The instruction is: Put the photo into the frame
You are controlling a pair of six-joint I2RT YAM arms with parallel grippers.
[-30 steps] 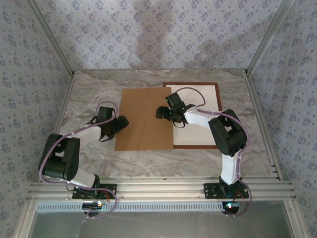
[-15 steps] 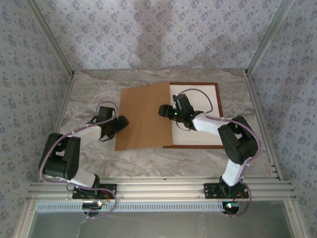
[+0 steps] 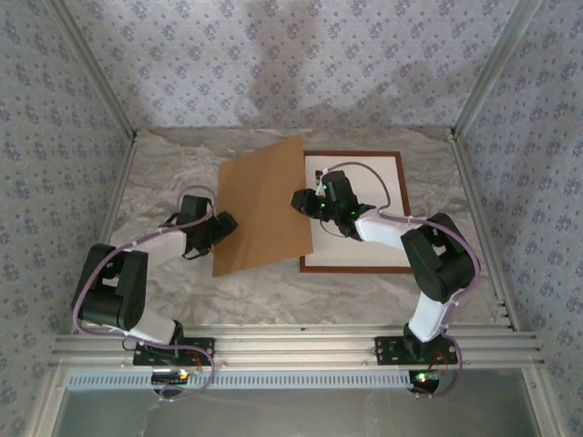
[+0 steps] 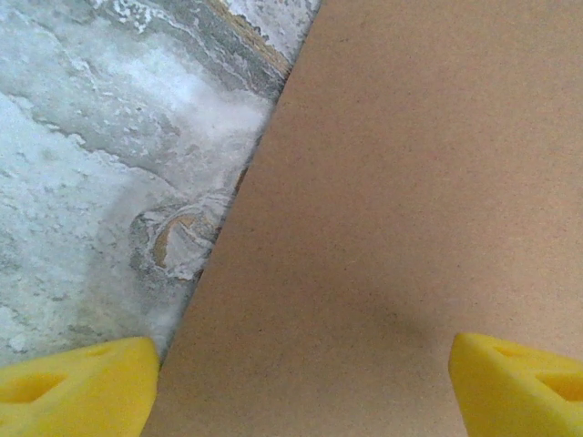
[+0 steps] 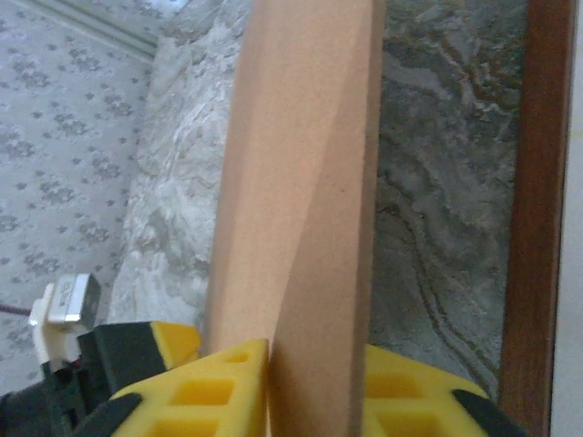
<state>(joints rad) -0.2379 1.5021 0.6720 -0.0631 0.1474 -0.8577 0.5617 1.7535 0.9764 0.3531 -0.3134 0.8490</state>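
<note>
While I watch from the overhead camera, the right gripper (image 3: 301,202) is clenched on the 3 o'clock edge of the brown backing board (image 3: 262,214). On its wrist camera the yellow fingers (image 5: 209,382) sit one on each face of the board, pressed against it with no gap that I can see. The board is tilted rather than flat. From above its outline is skewed, with the far corner pointing toward 12 o'clock, and the wrist view shows it nearly edge-on with marble visible past it.

The frame (image 3: 346,269) lies flat on the marble table (image 3: 164,182), at about 2 o'clock from the table's middle. Its dark reddish-brown rails run round a cream-white mat (image 3: 383,187). From above, the held edge of the board overlaps the frame's 9 o'clock rail. I cannot tell whether the two touch there.

The left gripper (image 3: 223,228) sits at the board's 9 o'clock edge, around the middle of that edge, and it is released. Its fingers (image 4: 73,382) stand wide apart on its own camera, one over bare marble and the other over the brown board, with the board's edge running between them. They are grasping nothing.
</note>
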